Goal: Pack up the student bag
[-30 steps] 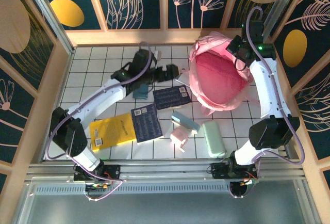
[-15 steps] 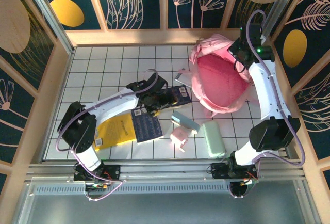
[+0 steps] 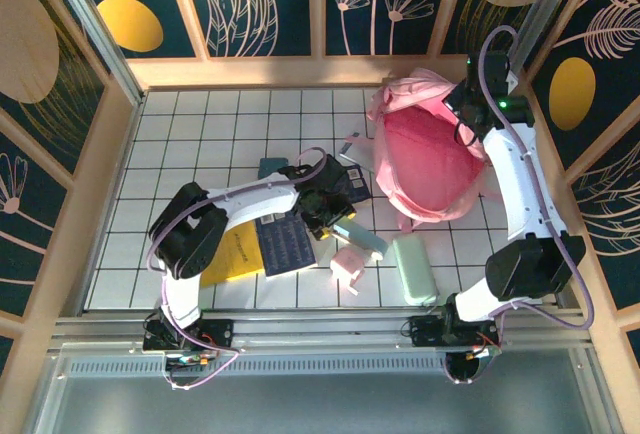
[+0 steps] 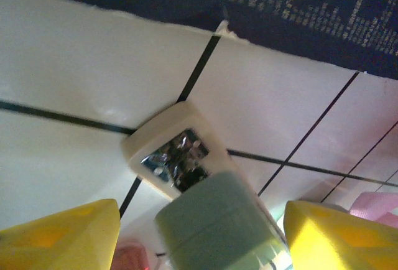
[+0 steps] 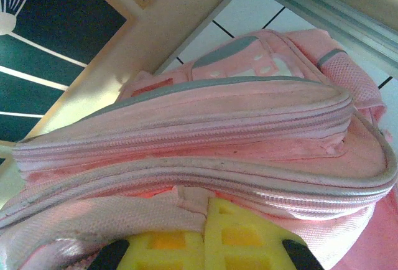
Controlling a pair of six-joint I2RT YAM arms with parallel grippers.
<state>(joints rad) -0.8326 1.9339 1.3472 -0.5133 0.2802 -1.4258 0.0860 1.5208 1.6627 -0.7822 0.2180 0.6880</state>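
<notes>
White-tiled table top (image 3: 200, 124) with black grid lines, fenced by a wooden rim (image 3: 300, 72) and dark teal panels (image 3: 270, 14) painted with pale flowers and gold ovals.

Found the student bag (image 3: 430, 159) at the far right of the table, close to the back rim, lying with its mouth gaping upward and the deep pink lining exposed. From the right wrist: zip tracks and grey piping along the opening, a pale pocket panel beyond.

Found the right gripper (image 3: 468, 114) at the bag's far right edge. Yellow fingers (image 5: 242, 245) pressed together, pinching a fold of the pink fabric.

Found the left gripper (image 3: 335, 216) low over the middle of the table, just left of the bag. Jaws spread, straddling one end of a pale teal box (image 3: 362, 238). From the left wrist, a narrow gap on each side of the box, so apart from it on both sides.

Logged loose on the tiles:
- small pink box (image 3: 350, 264) — just nearer than the teal box; cannot tell whether touching
- mint green case (image 3: 412, 267) — right of the pink box, near the bag's near edge
- dark blue booklet (image 3: 290, 249) — partly under the left arm, overlapping a yellow book (image 3: 240, 254)
- second dark blue booklet (image 3: 358, 184) — partly under the left wrist, beside the bag
- small teal item (image 3: 270, 167) — beyond the arm, too hidden to identify
</notes>
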